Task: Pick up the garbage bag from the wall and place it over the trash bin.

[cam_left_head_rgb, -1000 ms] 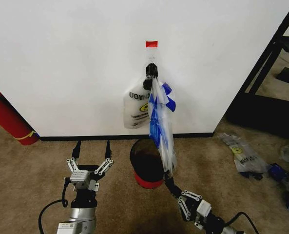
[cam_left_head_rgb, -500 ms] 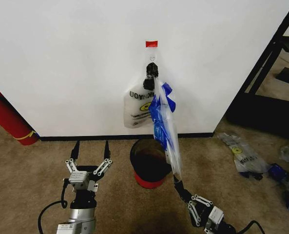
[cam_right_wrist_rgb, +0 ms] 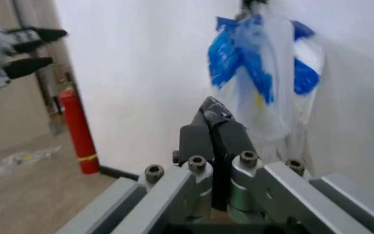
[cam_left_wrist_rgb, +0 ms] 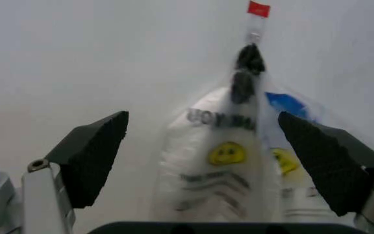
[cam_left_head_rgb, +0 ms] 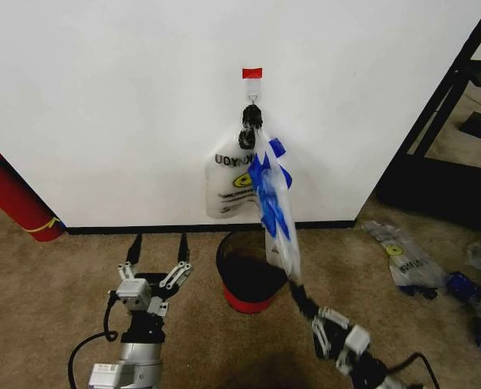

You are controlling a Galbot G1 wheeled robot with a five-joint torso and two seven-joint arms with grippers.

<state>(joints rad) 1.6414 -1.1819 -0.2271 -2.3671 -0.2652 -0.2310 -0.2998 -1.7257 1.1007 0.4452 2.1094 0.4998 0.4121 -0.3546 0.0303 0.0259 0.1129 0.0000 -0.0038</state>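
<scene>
The garbage bag (cam_left_head_rgb: 271,198), translucent with blue patches, hangs from a metal hook (cam_left_head_rgb: 252,100) under a red tape strip (cam_left_head_rgb: 252,73) on the white wall (cam_left_head_rgb: 102,105). It is stretched down and away from the wall, out over the trash bin (cam_left_head_rgb: 246,279), a black bin with a red base. My right gripper (cam_left_head_rgb: 295,290) is shut on the bag's lower end; in the right wrist view its fingers (cam_right_wrist_rgb: 212,109) are closed below the bag (cam_right_wrist_rgb: 265,73). My left gripper (cam_left_head_rgb: 160,241) is open, low and left of the bin, facing the hanging bags (cam_left_wrist_rgb: 226,161).
A second smiley bag (cam_left_head_rgb: 230,182) hangs flat on the same hook. A red fire extinguisher (cam_left_head_rgb: 13,198) leans at the left wall. Loose bags (cam_left_head_rgb: 406,255) litter the carpet on the right, beside a black frame (cam_left_head_rgb: 435,121).
My right gripper has drawn the bag's lower end to the right and slightly up, pulling it farther off the wall. The left gripper has edged slightly to the right.
</scene>
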